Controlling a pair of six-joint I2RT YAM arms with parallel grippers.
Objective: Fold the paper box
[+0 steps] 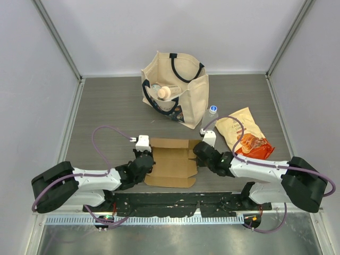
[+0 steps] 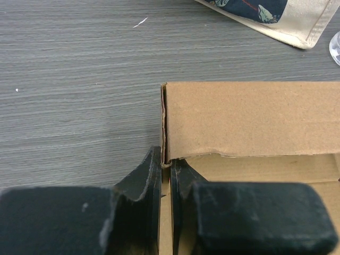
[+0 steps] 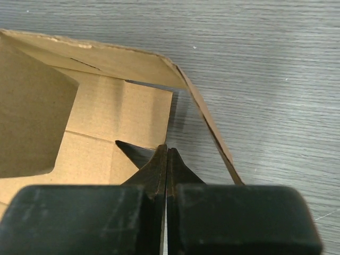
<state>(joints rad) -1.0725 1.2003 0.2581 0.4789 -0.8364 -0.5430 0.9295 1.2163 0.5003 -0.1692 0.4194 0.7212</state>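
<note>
Part-formed box (image 1: 171, 162) sits on tabletop (image 1: 106, 106) near front edge, btw the two end effectors.

L end effector (image 2: 166, 172) is clamped on box's left wall, right at the back corner. R end effector (image 3: 167, 159) has fingers pressed together at box's right side; can't tell if card is btw them.

To do this step well, imo:
- keep the left pinch firm
- raise side walls evenly along the creases
- go slow, since the card looks thin and could tear or buckle
- don't drag the box

Count: 1 box, 1 tote (image 1: 178, 90), 1 pouch (image 1: 244, 138), 1 bottle (image 1: 211, 113) beside tote, 2 end effectors.
</note>
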